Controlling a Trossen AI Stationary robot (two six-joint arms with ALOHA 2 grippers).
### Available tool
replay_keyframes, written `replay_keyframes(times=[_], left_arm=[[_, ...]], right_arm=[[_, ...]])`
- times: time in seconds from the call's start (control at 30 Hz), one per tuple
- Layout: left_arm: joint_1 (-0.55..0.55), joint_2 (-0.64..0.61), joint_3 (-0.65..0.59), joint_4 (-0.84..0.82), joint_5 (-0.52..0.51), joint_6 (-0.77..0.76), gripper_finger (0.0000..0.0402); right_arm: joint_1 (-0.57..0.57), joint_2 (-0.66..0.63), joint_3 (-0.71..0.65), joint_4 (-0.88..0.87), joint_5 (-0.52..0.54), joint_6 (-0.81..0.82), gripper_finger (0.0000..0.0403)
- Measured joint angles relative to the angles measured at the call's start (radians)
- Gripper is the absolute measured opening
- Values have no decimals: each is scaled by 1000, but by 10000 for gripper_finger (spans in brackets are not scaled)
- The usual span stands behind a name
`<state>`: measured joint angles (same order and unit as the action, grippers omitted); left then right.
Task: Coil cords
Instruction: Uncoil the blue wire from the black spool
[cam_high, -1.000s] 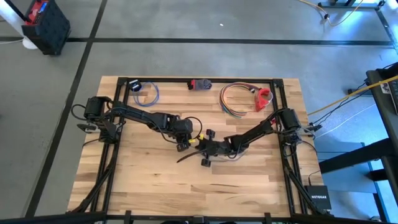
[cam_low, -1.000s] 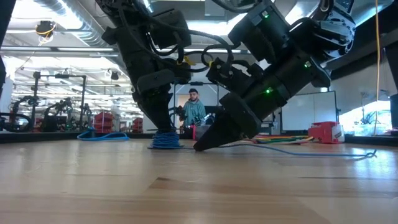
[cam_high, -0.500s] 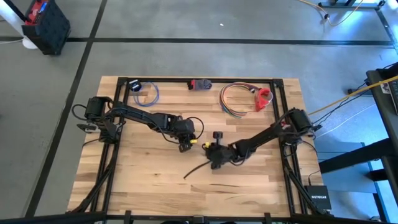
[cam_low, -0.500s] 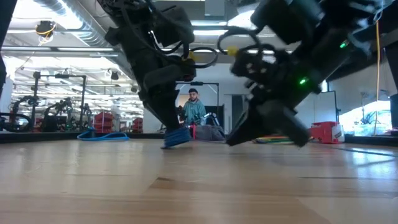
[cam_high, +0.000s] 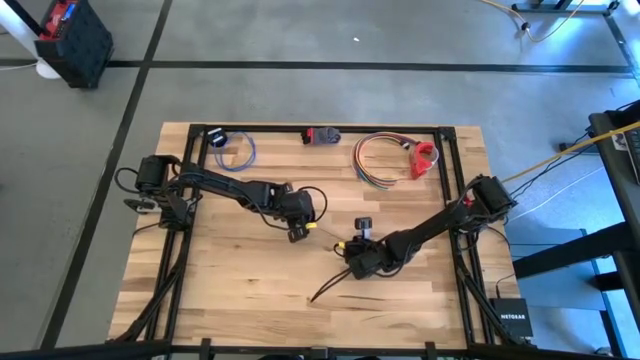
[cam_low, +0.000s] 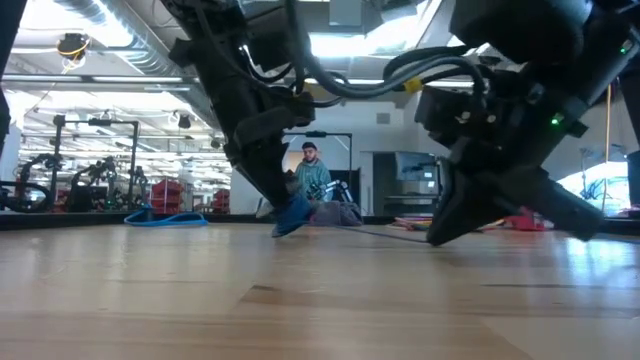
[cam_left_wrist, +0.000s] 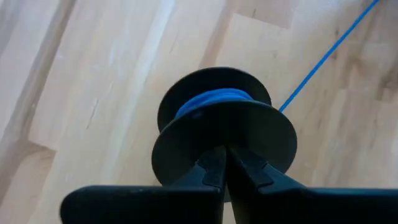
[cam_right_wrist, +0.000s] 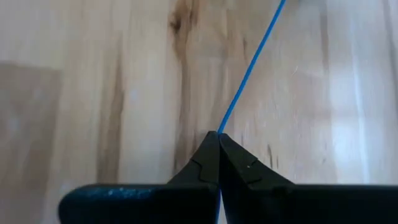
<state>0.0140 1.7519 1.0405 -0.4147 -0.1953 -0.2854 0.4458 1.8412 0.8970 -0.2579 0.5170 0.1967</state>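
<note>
— What's the left gripper (cam_left_wrist: 222, 163) got, near the middle of the table (cam_high: 240, 290)?

— A black spool (cam_left_wrist: 224, 134) wound with blue cord (cam_left_wrist: 211, 102), its flange clamped between the shut fingers.

— And the loose end?

— The blue wire (cam_right_wrist: 249, 68) runs off the spool toward the right gripper (cam_right_wrist: 217, 149), which pinches it tight, nearer the table's front. That taut line between the two is what matters for winding.

— The dark streak by the right gripper from above?

— Possibly trailing cord; I can't tell. Other cord bundles lie well apart along the far edge.
</note>
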Motion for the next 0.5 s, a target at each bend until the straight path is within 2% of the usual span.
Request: replay_keyframes(times=[0.3,0.5], left_arm=[[-1,-41,-3,-88,-73,-44,4],[4,-47,-6,-170,-189,-83,4]], right_arm=[[21,-85,-2,-109,-123,15,1],[36,-105,-4,-162,-253,34,1]])
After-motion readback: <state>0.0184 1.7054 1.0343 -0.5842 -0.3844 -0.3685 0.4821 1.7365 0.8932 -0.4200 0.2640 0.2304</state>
